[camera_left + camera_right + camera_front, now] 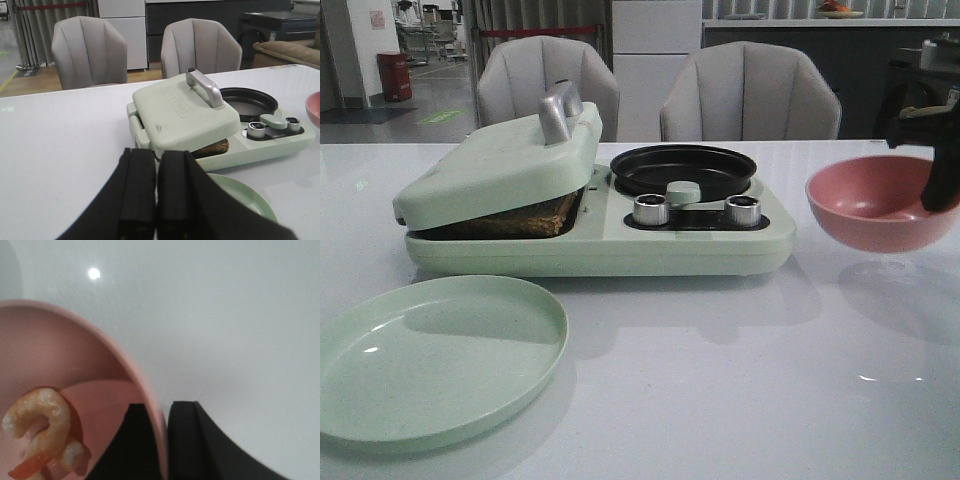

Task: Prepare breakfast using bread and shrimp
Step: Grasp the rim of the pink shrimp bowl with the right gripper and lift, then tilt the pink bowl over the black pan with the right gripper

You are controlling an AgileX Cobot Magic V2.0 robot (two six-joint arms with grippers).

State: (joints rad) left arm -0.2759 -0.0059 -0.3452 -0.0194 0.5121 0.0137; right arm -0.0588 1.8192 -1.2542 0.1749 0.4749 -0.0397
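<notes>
White table (720, 380): bearing surface for all items. Mint-green breakfast appliance (620, 245): centre of the table, holding a press compartment at its 9 o'clock side and an open pan at its 3 o'clock side. Hinged lid (500, 160) with silver handle (558, 110): lowered but resting tilted, propped ajar by what lies beneath, presumably so the contents toast under pressure. Pale green plate (440, 355): at 7 o'clock of the appliance, near it, nothing on it, likely kept ready for serving. Pink bowl (875, 200): at 3 o'clock of the appliance, raised off the table with its shadow beneath, presumably lifted for tipping into the pan. Round black pan (682, 170): nothing visible inside, apparently awaiting its filling. Bread (535, 215): brown crust edge showing in the gap under the lid, inside the press compartment; slice count cannot be told. Right gripper (167, 440): clamped on the pink bowl's rim, one finger inside and one outside. Left gripper (156, 195): fingers pressed together with nothing between them, hovering in the air short of the plate and to its left, idle. Shrimp (42, 435): curled orange-and-white pieces lying at the bottom of the pink bowl. Two silver knobs (651, 209) and a pale green knob (683, 192): front panel below the pan.
</notes>
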